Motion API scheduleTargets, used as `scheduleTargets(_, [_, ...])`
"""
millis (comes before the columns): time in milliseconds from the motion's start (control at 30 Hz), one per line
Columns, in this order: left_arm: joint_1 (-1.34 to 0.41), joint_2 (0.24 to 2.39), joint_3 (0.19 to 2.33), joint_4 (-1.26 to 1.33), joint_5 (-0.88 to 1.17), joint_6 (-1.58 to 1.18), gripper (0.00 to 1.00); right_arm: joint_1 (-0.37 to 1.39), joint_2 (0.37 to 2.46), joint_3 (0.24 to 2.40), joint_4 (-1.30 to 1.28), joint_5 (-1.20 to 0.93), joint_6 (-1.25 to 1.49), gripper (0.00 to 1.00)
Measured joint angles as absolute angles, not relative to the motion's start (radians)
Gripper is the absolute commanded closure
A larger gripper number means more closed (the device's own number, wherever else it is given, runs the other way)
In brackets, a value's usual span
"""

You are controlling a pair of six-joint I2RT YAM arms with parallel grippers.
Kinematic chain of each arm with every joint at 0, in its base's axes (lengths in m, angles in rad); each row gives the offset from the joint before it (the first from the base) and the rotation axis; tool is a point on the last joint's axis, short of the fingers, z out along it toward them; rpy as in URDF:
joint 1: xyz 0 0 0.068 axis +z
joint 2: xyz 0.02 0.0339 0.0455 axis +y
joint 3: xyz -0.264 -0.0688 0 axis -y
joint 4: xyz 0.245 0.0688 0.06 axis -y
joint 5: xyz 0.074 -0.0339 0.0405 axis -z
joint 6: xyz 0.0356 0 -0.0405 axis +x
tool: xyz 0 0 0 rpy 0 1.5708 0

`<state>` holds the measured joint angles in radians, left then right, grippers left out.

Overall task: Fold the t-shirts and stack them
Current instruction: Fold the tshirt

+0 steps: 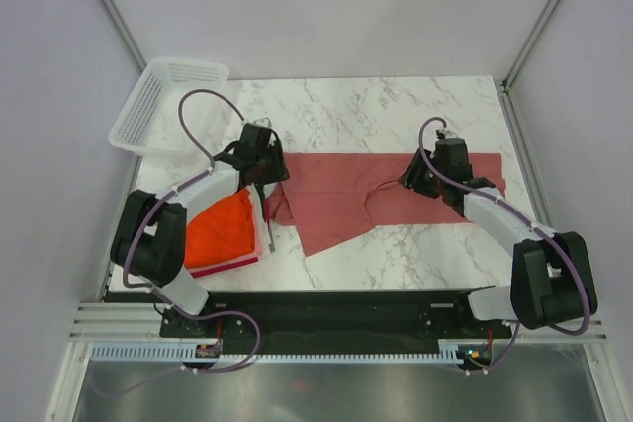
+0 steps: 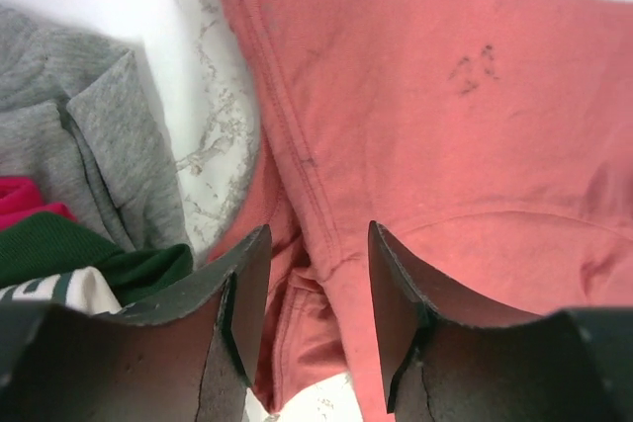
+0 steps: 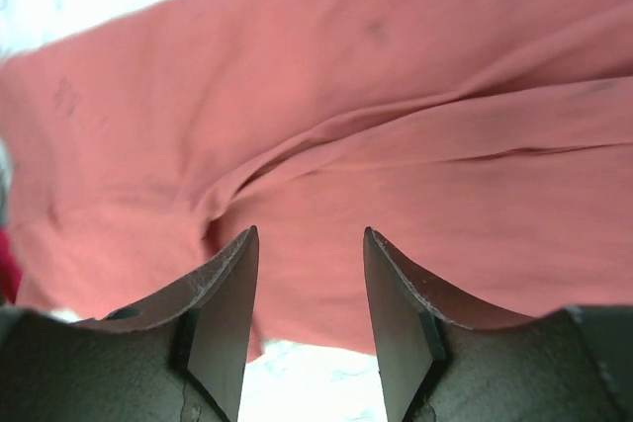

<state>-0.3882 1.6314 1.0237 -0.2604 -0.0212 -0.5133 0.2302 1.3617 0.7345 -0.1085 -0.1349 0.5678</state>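
Observation:
A dusty pinkish-red t-shirt (image 1: 376,195) lies spread across the marble table, creased, with a flap hanging toward the front. My left gripper (image 1: 265,185) hovers at its bunched left end. In the left wrist view this gripper (image 2: 318,234) is open, with the shirt's seamed edge (image 2: 297,145) below the gap. My right gripper (image 1: 413,183) is over the shirt's right half. The right wrist view shows it (image 3: 311,234) open above wrinkled cloth (image 3: 396,145), gripping nothing. A stack of folded t-shirts topped by an orange-red one (image 1: 220,229) sits front left.
A white mesh basket (image 1: 163,106) hangs over the back left table corner. In the left wrist view a grey shirt (image 2: 69,116), a green and white piece (image 2: 59,254) and a bit of bright pink cloth (image 2: 20,200) lie left of the fingers. Walls enclose the table.

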Motion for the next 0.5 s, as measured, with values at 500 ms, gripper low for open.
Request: scheduleTargets(500, [-0.655, 1.806, 1.373, -0.253, 0.102, -0.477, 0.49, 0.167, 1.623, 1.035, -0.226, 0.06, 0.485, 0.52])
